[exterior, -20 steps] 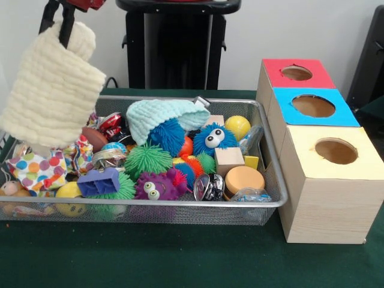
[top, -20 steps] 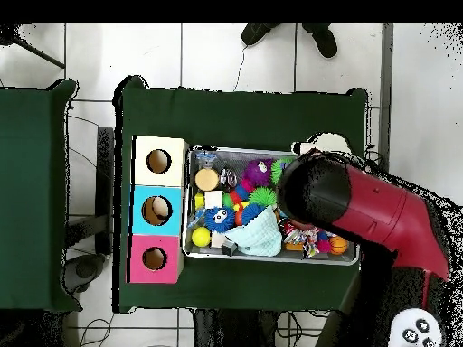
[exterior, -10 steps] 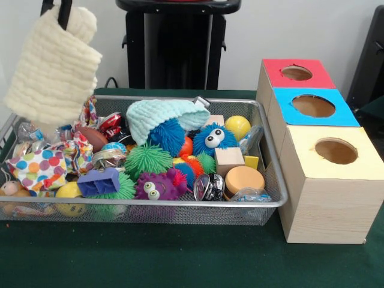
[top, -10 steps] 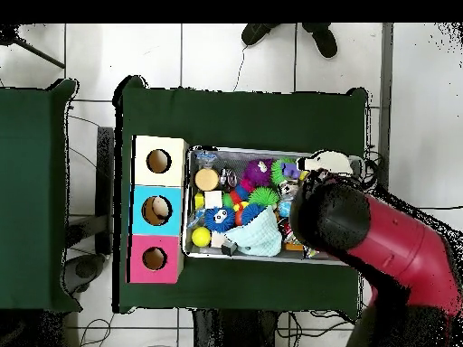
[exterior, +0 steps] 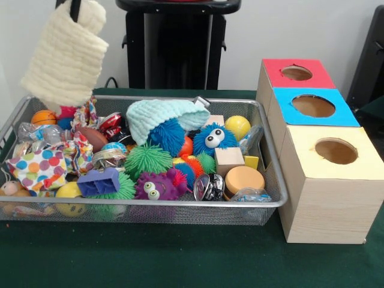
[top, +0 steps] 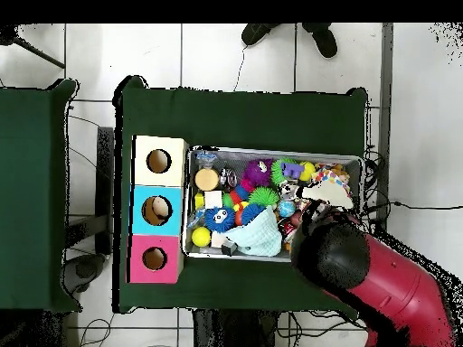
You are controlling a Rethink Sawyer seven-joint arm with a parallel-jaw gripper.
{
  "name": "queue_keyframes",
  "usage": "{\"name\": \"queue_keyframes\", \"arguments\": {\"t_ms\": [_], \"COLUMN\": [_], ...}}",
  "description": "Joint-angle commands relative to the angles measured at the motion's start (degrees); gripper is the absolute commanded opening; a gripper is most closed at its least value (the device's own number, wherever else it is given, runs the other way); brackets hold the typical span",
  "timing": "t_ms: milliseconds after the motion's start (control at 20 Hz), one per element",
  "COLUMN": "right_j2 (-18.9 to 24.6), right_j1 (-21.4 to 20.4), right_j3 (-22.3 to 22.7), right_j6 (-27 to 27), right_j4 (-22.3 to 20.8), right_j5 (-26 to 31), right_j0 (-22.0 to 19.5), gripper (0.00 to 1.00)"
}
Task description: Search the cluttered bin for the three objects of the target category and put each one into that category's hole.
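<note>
Above the bin's [exterior: 180, 205] left edge (air below), gripper-held cream cloth [exterior: 65, 55].

Gripper [exterior: 75, 7] raised high (clamped closed)

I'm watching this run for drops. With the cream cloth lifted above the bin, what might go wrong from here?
The cream waffle-knit cloth hangs from the gripper by one top corner only, so it may slip and fall back into the wire mesh bin. It dangles far from the three wooden boxes with the red, blue and yellow tops, and its low edge might drag toys such as the small orange ball. The round holes look small for loose cloth.
</note>
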Motion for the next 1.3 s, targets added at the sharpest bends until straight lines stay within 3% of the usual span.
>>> {"name": "queue_keyframes", "arguments": {"t_ms": [50,350,750,1100,1300], "right_j2": [3.73,2.43,-3.43,-3.81,-2.68], "right_j1": [-0.43,-0.45,0.39,-0.34,0.94], "right_j3": [10.13,10.78,13.46,22.9,27.91], "right_j6": [7.33,8.39,16.55,18.28,18.84], "right_j4": [-1.66,-1.73,-0.2,0.16,-0.64], "right_j5": [-5.91,-6.07,-7.74,-20.0,-28.98], "right_j0": [1.22,3.37,13.5,15.41,14.02], "gripper": [0.0,0.0,0.0,0.0,0.0]}}
